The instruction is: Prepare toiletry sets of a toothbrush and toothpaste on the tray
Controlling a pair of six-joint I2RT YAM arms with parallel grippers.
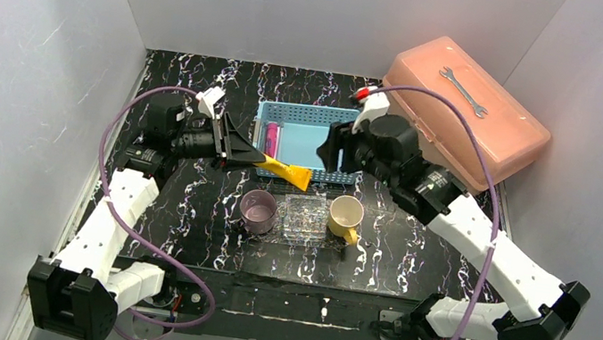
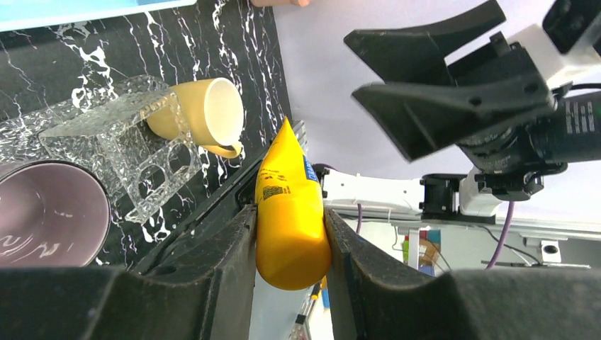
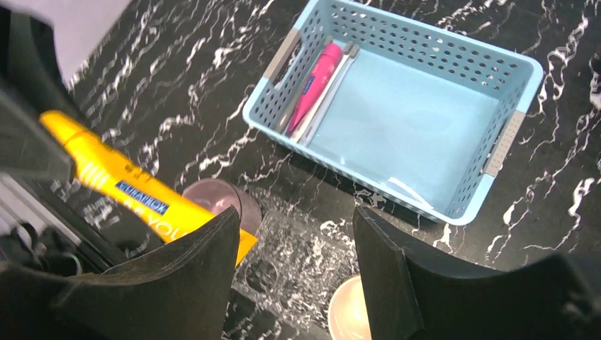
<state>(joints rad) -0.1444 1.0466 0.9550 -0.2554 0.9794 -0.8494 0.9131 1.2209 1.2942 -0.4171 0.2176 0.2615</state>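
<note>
My left gripper [image 1: 256, 158] is shut on the yellow tube [image 1: 287, 171], holding it above the table just behind the clear glittery tray [image 1: 306, 218]. The wrist view shows the tube [image 2: 287, 212] clamped between both fingers, with the tray [image 2: 113, 142] below left. The pink-magenta tube [image 3: 315, 78] and thin pale toothbrushes [image 3: 324, 95] lie at the left end of the blue basket [image 3: 496, 134]. My right gripper [image 3: 294, 241] is open and empty, hovering above the right part of the basket, behind the tray; the yellow tube [image 3: 127, 195] shows at its left.
A purple cup [image 1: 257, 210] stands left of the tray and a yellow cup [image 1: 346, 216] right of it. A pink toolbox [image 1: 469, 114] with a wrench on its lid sits at the back right. White walls enclose the table.
</note>
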